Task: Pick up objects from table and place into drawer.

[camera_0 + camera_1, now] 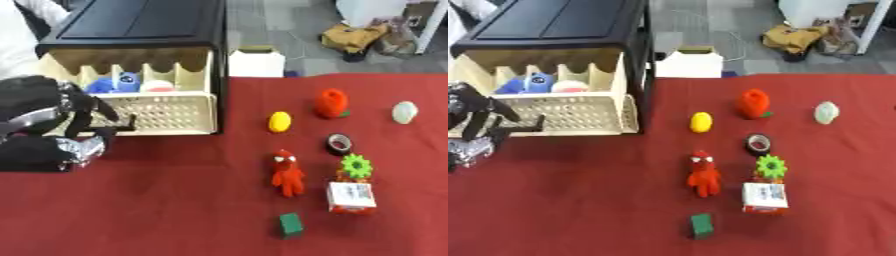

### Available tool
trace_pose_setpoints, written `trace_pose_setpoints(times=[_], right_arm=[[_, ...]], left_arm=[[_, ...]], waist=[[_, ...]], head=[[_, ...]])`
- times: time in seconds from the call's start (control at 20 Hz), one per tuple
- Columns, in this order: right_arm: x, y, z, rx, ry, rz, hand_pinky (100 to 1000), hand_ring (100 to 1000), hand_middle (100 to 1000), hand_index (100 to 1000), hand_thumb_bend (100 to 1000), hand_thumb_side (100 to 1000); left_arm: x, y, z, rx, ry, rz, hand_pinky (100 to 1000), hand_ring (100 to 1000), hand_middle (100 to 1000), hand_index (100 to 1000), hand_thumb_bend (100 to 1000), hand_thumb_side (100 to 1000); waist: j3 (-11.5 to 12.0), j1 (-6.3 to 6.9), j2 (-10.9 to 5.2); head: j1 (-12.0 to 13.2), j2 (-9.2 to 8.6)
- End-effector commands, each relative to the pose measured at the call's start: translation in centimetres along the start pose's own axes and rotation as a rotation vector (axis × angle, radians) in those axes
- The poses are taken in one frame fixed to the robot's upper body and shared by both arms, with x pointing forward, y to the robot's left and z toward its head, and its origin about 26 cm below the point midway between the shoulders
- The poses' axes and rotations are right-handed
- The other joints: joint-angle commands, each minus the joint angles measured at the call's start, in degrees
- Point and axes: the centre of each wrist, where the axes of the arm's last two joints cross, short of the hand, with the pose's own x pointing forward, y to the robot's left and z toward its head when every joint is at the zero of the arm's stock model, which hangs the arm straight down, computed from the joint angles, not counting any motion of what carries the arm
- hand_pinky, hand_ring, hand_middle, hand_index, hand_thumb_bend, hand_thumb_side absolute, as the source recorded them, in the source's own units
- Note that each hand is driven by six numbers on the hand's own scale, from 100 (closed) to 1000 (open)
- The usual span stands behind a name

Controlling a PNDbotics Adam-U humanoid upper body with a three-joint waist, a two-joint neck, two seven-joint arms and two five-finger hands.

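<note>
On the red cloth-covered table (175,210), at its left end, a black plastic cabinet (140,22) is seen with its cream perforated drawer (162,112) pulled out toward the robot. Inside the drawer a blue soft toy (114,84) and a round white-and-red object (157,86) are lying side by side near the back.

The robot's left hand (66,117), black with silver parts, is held at the drawer's front left corner, its fingers (483,117) curled downward and spread in front of the perforated wall. Nothing can be made out in its grasp, and whether the fingertips touch the drawer cannot be told. The right hand is not shown in either view.

To the right of the drawer, the loose objects are spread over the cloth: a yellow lemon-shaped toy (279,121), an orange-red knitted fruit (332,103) and a pale green egg-shaped object (404,111) in the far row; a black roll of tape (339,143) nearer; then a red plush figure (287,173), a green gear-shaped piece (355,165) just above a white-and-red box (352,197), and a small dark green block (290,224) nearest the robot. A white cardboard box (256,62) is seen beyond the table's far edge.
</note>
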Motion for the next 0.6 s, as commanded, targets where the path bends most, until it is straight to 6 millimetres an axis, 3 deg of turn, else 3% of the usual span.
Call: trace_pose_setpoints(times=[0.05, 0.15, 0.35, 0.6], right_arm=[[0.3, -0.3, -0.5, -0.009, -0.023, 0.003, 611, 627, 553, 760, 100, 858], [0.3, -0.3, -0.5, -0.011, -0.019, 0.0, 611, 626, 552, 760, 100, 856], [0.3, -0.2, -0.4, -0.019, -0.014, -0.009, 611, 626, 550, 759, 100, 853], [0.4, 0.0, -0.5, -0.028, -0.008, -0.024, 611, 625, 550, 758, 100, 852]], left_arm=[[0.0, 0.3, 0.5, -0.068, 0.009, 0.007, 100, 202, 416, 840, 100, 1000], [0.0, -0.1, 0.4, -0.115, 0.012, 0.028, 100, 225, 468, 846, 100, 1000], [0.0, -0.9, 0.2, -0.199, 0.018, 0.087, 276, 468, 548, 849, 100, 1000], [0.2, -1.7, -0.1, -0.267, 0.02, 0.187, 399, 593, 592, 853, 100, 1000]], waist=[[-0.12, -0.2, -1.17], [-0.25, -0.34, -1.12], [-0.5, -0.58, -0.93], [-0.62, -0.77, -0.63]], head=[[0.32, -0.48], [0.49, -0.73], [0.85, -1.07], [1.13, -1.3]])
